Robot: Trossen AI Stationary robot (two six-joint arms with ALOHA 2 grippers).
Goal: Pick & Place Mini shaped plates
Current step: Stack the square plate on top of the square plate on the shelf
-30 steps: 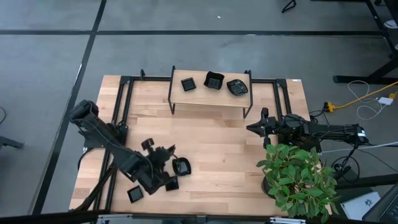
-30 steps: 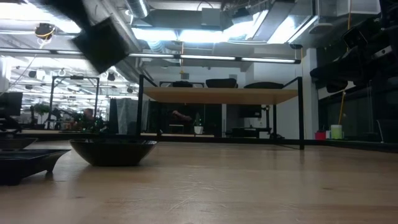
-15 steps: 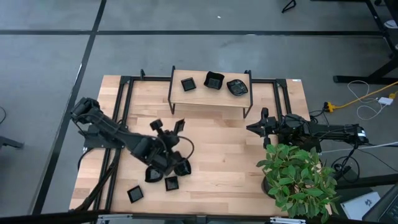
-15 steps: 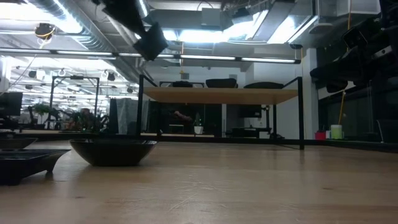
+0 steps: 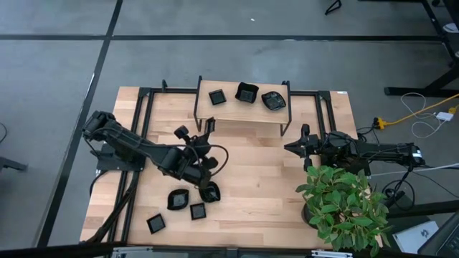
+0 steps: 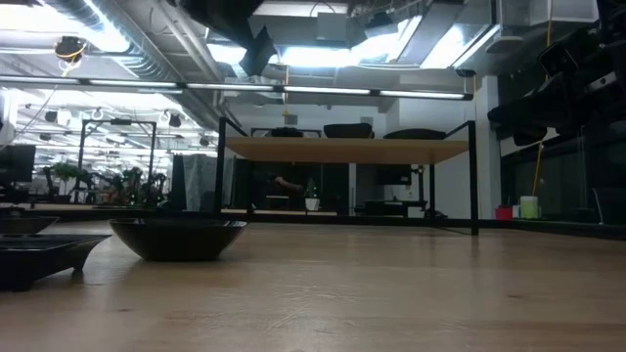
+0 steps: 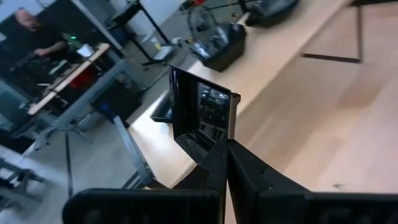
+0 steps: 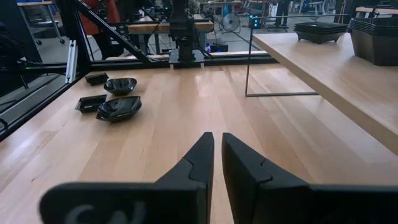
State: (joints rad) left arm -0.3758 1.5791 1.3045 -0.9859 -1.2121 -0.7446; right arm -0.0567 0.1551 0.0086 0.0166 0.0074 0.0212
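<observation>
High view: left claw (image 5: 208, 132) grips a square plate (image 7: 200, 116) above the desk (image 5: 265, 179), while right claw (image 5: 292, 148) waits, clenched.

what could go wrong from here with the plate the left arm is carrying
1. The left gripper pinches the square plate by one edge only, tilted nearly on its side, so it might slip or swing loose in the air.
2. The shelf already holds three stacks of plates; setting this one down close could knock one.
3. Four plates on the table lie below the arm's path; a dropped plate could strike them.

The right gripper waits at the table's right side.
</observation>
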